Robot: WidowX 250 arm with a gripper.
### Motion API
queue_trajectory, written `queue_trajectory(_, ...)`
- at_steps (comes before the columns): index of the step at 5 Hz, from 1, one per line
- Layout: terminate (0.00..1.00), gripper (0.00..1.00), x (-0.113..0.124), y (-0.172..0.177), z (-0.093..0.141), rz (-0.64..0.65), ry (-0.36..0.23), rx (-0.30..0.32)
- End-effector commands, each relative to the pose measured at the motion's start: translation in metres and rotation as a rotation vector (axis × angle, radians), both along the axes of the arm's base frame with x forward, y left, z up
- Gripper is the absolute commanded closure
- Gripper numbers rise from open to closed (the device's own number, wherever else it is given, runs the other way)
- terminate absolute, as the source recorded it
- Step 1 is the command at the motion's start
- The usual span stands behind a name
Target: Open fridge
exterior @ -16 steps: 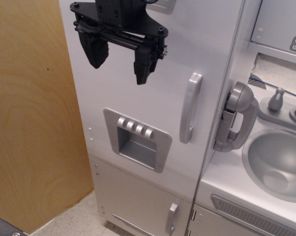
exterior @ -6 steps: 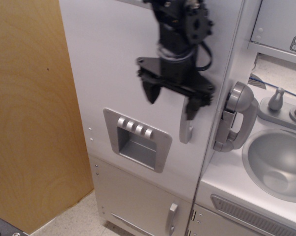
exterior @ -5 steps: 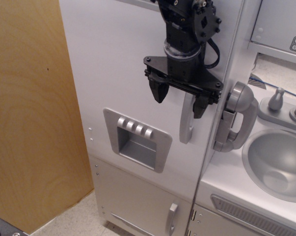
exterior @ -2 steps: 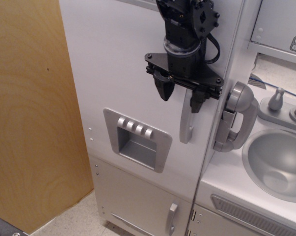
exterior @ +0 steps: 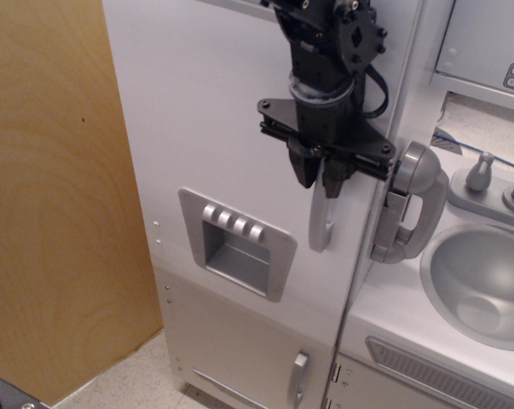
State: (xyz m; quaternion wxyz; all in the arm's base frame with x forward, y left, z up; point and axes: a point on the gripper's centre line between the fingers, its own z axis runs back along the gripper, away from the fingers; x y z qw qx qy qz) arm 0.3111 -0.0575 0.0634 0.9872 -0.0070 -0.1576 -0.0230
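Looking at where you are, I'd call this roughly the halfway mark. Your hand (exterior: 320,176) has its 2 fingers pinched in narrow around the upper part of the silver bar handle (exterior: 321,223), so the grab looks made, though I can't tell how firmly the pads are biting since the fingers cover that spot.

The fridge (exterior: 222,145) is the tall white unit filling the middle of the view, with the wooden panel (exterior: 52,196) to its left and the toy sink (exterior: 482,277) off to its right. The handle runs vertically near the door's right edge, just beside the grey phone handset (exterior: 410,204), and the grey dispenser panel (exterior: 238,241) with its 4 buttons sits lower left of your grip.

What's left is the whole opening part. The door reads as shut, or barely cracked at most; I see no clear gap along its right edge. So you've got the reach and the grip sorted, and the pull plus the swing are yet to come.

My guess is the door hinges on the left, so your pull should arc outward rather than go straight back. Watch that handset too, it's close to your right finger. The shorter door (exterior: 248,349) below isn't involved.
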Motion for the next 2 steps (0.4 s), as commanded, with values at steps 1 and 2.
queue_trajectory(1, 0.00, 1.00, -0.027, -0.002, 0.022, -0.038, -0.061, -0.001)
queue_trajectory(2, 0.00, 0.00, -0.054, -0.001, 0.027, -0.094, -0.014, 0.022)
